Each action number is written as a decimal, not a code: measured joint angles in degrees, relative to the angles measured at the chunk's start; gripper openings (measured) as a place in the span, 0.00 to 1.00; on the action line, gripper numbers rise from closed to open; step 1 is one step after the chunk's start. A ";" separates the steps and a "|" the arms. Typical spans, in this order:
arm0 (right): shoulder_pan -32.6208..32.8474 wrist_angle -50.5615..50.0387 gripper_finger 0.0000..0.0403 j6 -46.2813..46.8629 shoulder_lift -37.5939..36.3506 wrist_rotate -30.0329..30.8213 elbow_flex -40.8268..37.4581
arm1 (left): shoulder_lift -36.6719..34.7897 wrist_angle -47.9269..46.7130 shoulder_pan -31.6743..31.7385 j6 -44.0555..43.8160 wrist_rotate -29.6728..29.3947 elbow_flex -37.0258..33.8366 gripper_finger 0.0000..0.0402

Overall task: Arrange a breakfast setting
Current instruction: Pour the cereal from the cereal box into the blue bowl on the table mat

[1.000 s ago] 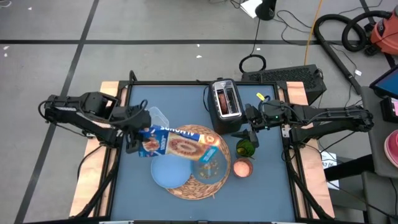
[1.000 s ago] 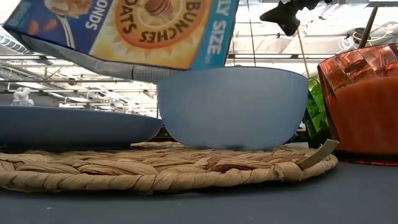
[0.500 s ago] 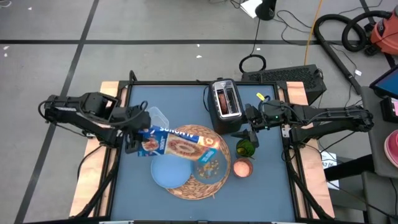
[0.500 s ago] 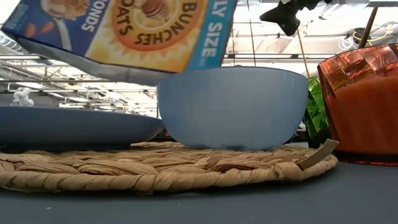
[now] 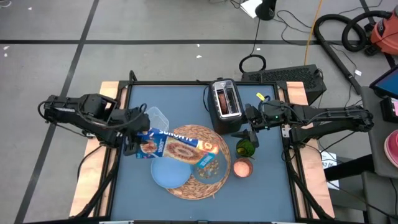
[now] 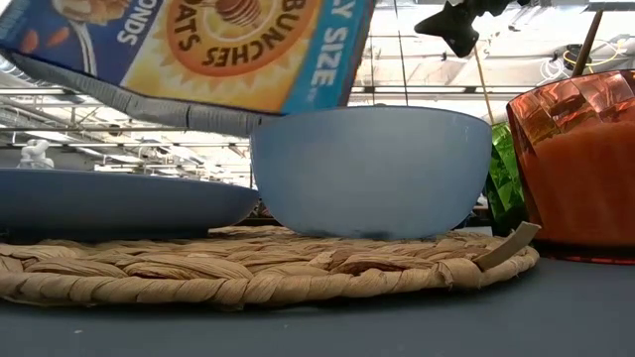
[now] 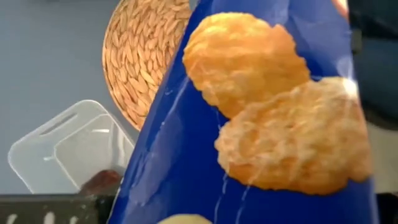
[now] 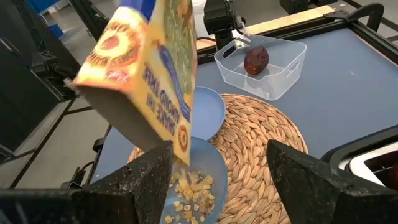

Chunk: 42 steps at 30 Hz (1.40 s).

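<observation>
Bowl: bowl (image 5: pixel 210 167) sat on the mat (image 5: pixel 219 184), right of the plate (image 5: pixel 166 173); cereal (image 8: pixel 189 190) lay in its bottom.
Box: cereal box (image 5: pixel 180 145) was tipped over the bowl, open end down at the rim, flakes falling in the right wrist view.
Left gripper: left gripper (image 5: pixel 132 142) was clamped on the box's far end, fingers partly spread across its width.
Right gripper: right gripper (image 5: pixel 244 135) hung beside the toaster (image 5: pixel 225 103), above the green object (image 5: pixel 245 149); fingers (image 8: pixel 140 180) stood apart, holding nothing.
Cup: cup (image 5: pixel 243 168) stood just off the mat's right edge.
Tub: tub (image 8: pixel 261 67) sat behind the mat, one dark-red fruit (image 8: pixel 256 60) inside.
Change: box had tilted steeper and shifted slightly left; right arm unchanged.
</observation>
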 joint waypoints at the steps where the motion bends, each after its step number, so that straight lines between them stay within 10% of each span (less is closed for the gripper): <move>1: 0.00 0.02 0.63 0.00 0.00 0.00 0.00 | 0.00 0.50 0.12 -1.09 0.04 0.00 0.49; 42: 0.00 0.00 0.63 -0.02 -0.02 -0.02 0.00 | 0.48 1.86 -0.57 2.18 -0.07 -0.02 0.49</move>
